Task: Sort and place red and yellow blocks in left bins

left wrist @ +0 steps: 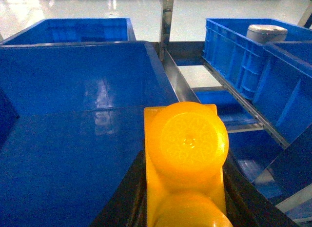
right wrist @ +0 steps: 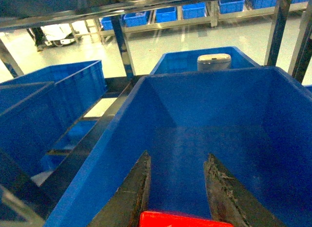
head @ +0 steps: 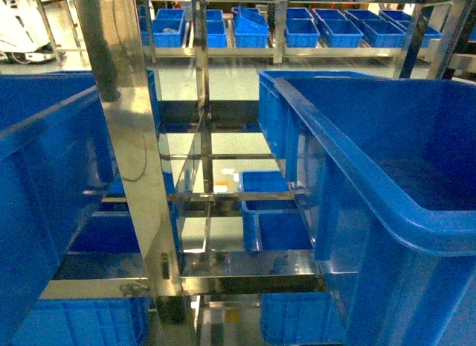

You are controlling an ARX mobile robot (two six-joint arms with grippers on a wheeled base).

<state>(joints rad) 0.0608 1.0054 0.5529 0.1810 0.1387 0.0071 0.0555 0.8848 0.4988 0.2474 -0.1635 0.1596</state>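
A yellow block (left wrist: 187, 144) with round studs fills the lower middle of the left wrist view. My left gripper (left wrist: 185, 161) is shut on it, dark fingers (left wrist: 127, 197) against both sides, over the right edge of a large blue bin (left wrist: 73, 80). In the right wrist view a red block (right wrist: 180, 220) shows at the bottom edge, between the bases of the fingers (right wrist: 139, 180). My right gripper (right wrist: 178, 156) is shut on that block, above the floor of another large blue bin (right wrist: 219, 114). Neither gripper appears in the head view, which shows a bin at left (head: 44, 160) and one at right (head: 387, 175).
A steel rack frame (head: 141, 175) runs between the bins, with smaller blue bins (head: 271, 212) on lower levels. A pale cylindrical object (right wrist: 213, 62) stands in the bin behind the right one. Shelves of blue bins (head: 297, 26) line the far wall.
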